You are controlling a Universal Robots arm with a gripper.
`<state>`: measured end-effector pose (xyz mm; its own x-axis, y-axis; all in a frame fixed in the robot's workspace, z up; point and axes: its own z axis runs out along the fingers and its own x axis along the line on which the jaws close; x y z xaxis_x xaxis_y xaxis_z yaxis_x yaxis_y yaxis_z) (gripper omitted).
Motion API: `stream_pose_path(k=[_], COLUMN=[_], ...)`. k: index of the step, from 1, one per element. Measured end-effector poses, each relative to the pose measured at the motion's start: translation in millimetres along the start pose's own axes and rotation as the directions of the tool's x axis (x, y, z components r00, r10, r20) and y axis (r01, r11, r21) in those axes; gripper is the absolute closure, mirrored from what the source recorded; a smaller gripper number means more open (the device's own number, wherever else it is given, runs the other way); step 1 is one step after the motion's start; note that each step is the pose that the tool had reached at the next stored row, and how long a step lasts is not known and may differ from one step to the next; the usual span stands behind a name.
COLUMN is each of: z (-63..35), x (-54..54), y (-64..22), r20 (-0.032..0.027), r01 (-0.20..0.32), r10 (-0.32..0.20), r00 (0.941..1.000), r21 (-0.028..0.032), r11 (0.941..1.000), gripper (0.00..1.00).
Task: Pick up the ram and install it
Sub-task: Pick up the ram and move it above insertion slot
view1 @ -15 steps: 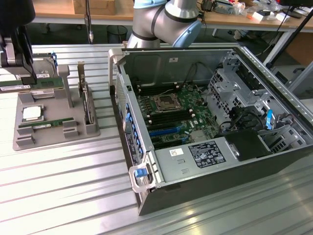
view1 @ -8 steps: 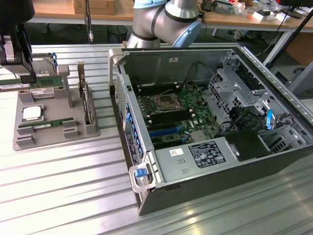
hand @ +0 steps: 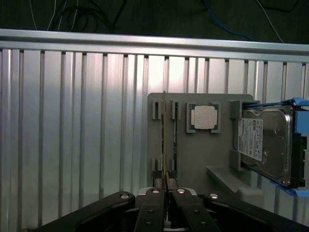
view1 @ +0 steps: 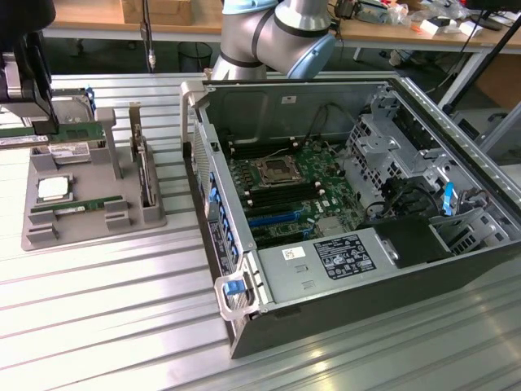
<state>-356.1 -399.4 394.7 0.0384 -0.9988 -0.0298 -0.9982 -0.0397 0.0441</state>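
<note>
Hovering above the grey parts tray (hand: 193, 154), my tool (hand: 165, 186) is pinching the ram (hand: 164, 137), seen edge-on with its long axis running straight out from the fingertips. A second ram (view1: 77, 205) lies in the tray. The open computer case (view1: 326, 204) sits well apart toward the exterior view's right, on the ribbed metal surface (view1: 122, 309).

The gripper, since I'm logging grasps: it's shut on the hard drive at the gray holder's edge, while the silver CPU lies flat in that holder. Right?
No: the wrist view shows the gripper shut on the ram, the thin strip between its fingers, not on the hard drive, which sits apart at the edge of the gray holder. The silver CPU lies flat in that holder.
</note>
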Motion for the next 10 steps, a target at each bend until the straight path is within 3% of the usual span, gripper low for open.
stream_pose_path(k=[10], z=[-6.4], x=[-0.2], y=[0.3], r20=[0.0000], r01=[0.000], r10=[0.000], r00=[1.0000], r21=[-0.0001], r11=[1.0000], gripper=[0.88])
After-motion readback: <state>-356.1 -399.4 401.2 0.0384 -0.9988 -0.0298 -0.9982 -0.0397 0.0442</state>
